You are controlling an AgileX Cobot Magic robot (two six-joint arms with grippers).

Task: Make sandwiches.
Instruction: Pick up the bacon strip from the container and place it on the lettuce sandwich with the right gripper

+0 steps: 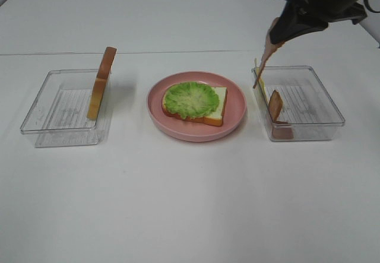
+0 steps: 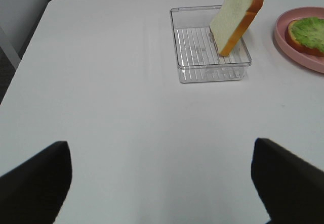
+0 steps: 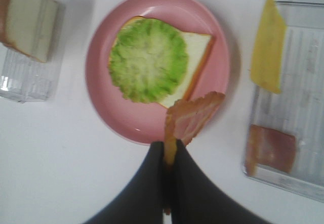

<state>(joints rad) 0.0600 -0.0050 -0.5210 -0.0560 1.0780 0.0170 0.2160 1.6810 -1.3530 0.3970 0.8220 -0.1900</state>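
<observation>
White tabletop [image 1: 178, 209] fills the high view, three stations in a row. Centre: round pink plate [image 1: 155, 111] carrying the sandwich base, a white bread slice with tan crust [image 1: 218, 107] topped by a frilly green lettuce leaf [image 1: 191, 98]. To the left, a clear rectangular plastic tray [image 1: 44, 105] with the second bread slice [image 1: 101, 85] standing on edge at its plate-side wall. To the right, another clear tray [image 1: 320, 100] holding a spare reddish-brown bacon piece [image 1: 276, 105]. My right gripper [image 1: 272, 40] hangs above that tray's plate-side edge, a reddish-brown bacon strip [image 1: 263, 64] dangling from it. Left wrist view: left gripper [image 2: 160, 150] well apart from its tray, fingers [image 2: 35, 183] spread wide, nothing between them. Right wrist view: jaws pressed together on the upper end of the strip, which hangs free and shows against the plate's rim, short of the lettuce. A yellow-orange cheese square [image 3: 268, 44] leans in the right-hand tray alongside the spare bacon. Step in hand, as I read it: carry the strip onto the lettuce. I would move across until the hanging end is over the far side of the leaf and descend until that end touches. Then I would draw back while lowering so the strip lies flat instead of folding, and let go only once most of it rests on the leaf. Risk: the limp strip swinging, or landing half on the plate.
</observation>
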